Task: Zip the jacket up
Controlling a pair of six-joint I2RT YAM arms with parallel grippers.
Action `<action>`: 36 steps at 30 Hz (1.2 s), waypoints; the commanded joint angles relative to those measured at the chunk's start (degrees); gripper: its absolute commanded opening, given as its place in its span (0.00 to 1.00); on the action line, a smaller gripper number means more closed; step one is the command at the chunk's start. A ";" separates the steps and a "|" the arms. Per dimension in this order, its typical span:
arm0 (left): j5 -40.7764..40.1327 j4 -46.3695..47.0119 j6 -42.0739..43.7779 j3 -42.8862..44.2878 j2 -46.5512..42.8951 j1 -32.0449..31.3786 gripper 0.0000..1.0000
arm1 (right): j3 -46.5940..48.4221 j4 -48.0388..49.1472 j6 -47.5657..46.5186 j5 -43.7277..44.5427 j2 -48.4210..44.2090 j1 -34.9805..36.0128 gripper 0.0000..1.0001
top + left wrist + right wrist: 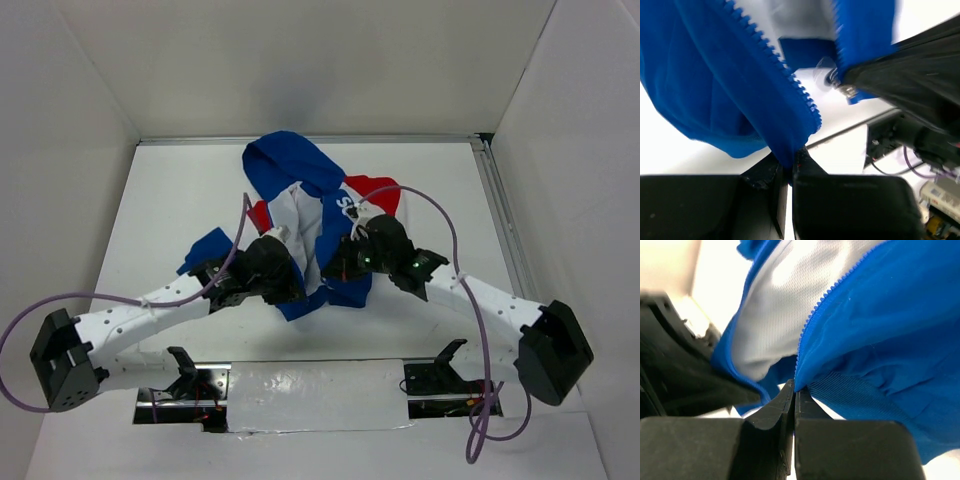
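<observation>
left gripper (790, 167), right gripper (794, 392) tight on jacket (298, 168)

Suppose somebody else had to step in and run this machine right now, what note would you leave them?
Left pincer: shut on the jacket, at the bottom end of one row of zipper teeth.
Right pincer: shut on the jacket's other front edge, beside its teeth.
Jacket: middle of the table, front open, white lining showing.
Done: both front edges gripped.
Left: join the two bottom ends and zip up; nothing is zipped yet.
</observation>
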 commanded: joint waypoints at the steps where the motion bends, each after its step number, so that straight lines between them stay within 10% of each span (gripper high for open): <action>1: 0.61 5.33 3.76 -1.96 -5.29 -0.30 0.00 | -4.78 8.76 1.87 -7.18 -4.47 -0.13 0.00; 7: 0.35 12.89 6.22 -5.91 -11.62 -0.22 0.00 | -14.63 23.46 1.01 -12.10 -14.13 -0.48 0.00; 36: 11.85 30.12 10.00 -2.22 -2.66 -0.57 0.00 | -10.77 17.67 -1.64 2.64 -14.85 0.92 0.00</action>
